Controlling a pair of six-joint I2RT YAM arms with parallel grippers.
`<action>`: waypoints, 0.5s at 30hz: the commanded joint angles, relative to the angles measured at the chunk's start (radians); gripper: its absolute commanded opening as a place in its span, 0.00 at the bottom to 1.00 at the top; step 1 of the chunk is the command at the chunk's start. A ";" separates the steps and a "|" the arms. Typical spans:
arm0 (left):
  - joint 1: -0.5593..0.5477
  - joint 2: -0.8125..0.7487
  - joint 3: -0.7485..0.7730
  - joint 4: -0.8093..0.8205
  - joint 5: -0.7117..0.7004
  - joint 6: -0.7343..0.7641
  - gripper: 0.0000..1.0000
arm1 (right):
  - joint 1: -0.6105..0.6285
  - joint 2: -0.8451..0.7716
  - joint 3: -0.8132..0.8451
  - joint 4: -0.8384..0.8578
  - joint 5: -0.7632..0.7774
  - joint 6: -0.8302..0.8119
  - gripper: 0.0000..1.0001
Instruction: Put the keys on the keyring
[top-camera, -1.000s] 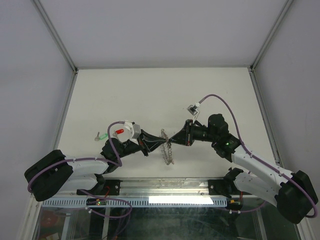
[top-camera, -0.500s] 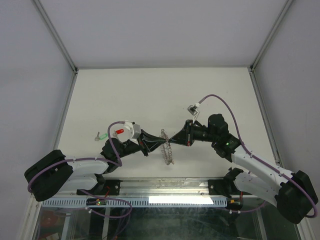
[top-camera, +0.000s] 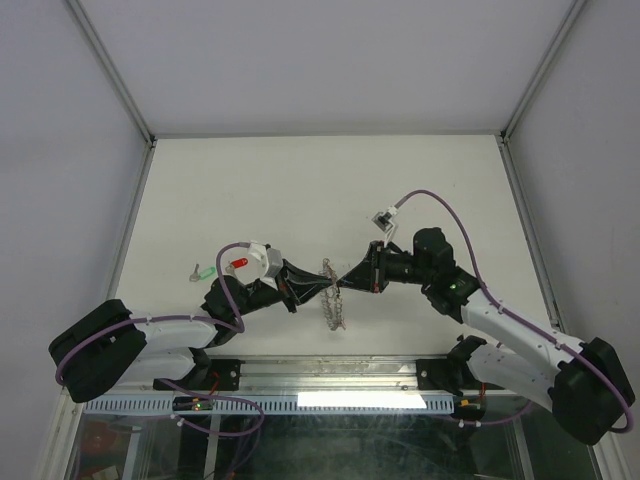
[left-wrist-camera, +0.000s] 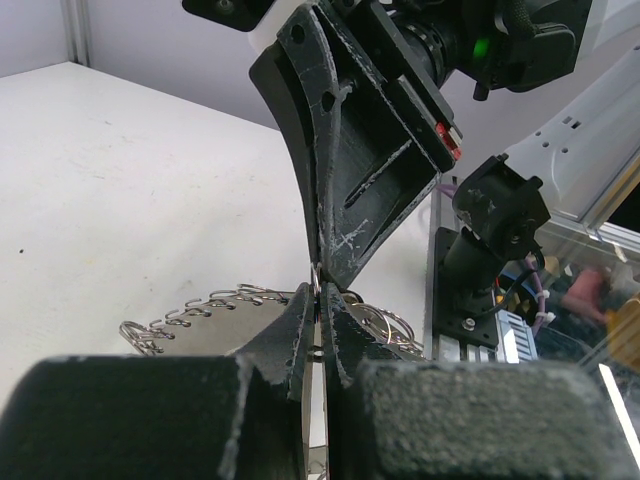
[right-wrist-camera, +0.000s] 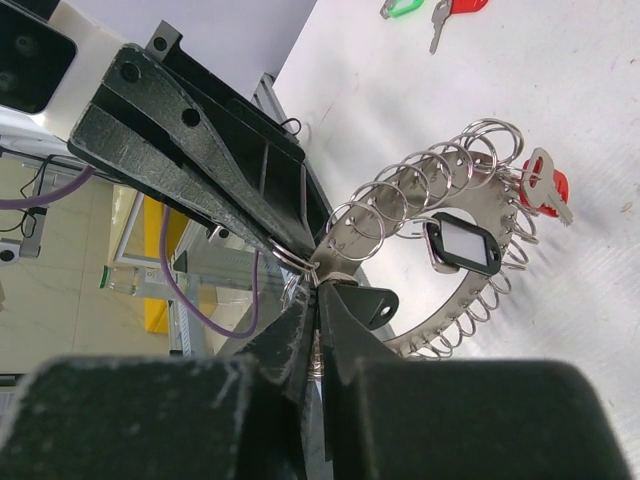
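The keyring (top-camera: 333, 300) is a flat grey ring with a fringe of small wire loops, held tilted up between both grippers. In the right wrist view the keyring (right-wrist-camera: 470, 300) carries a black tag (right-wrist-camera: 462, 243) and a red-headed key (right-wrist-camera: 545, 185). My left gripper (top-camera: 322, 285) is shut on a rim loop, as the left wrist view (left-wrist-camera: 318, 300) shows. My right gripper (top-camera: 345, 282) is shut on a thin silvery piece at the same rim spot (right-wrist-camera: 318, 290); I cannot tell whether it is a loop or a key. A loose green key (top-camera: 205, 271) and a loose red key (top-camera: 238, 263) lie at the left.
The two loose keys also show at the top of the right wrist view, green (right-wrist-camera: 402, 8) and red (right-wrist-camera: 465, 5). The table's near edge with its metal rail (top-camera: 330, 372) runs just below the grippers. A white cable connector (top-camera: 382, 219) sits above the right wrist.
The right gripper has barely moved against the ring. The left arm and the loose keys have not moved.
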 joint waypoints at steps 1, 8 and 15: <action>0.013 -0.002 0.050 0.083 0.022 -0.001 0.00 | -0.002 0.015 0.029 0.006 -0.016 -0.010 0.07; 0.013 -0.010 0.052 0.074 0.027 -0.001 0.00 | -0.002 -0.047 0.097 -0.122 0.038 -0.175 0.30; 0.013 -0.019 0.060 0.053 0.051 0.002 0.00 | -0.002 -0.207 0.106 -0.161 0.199 -0.382 0.34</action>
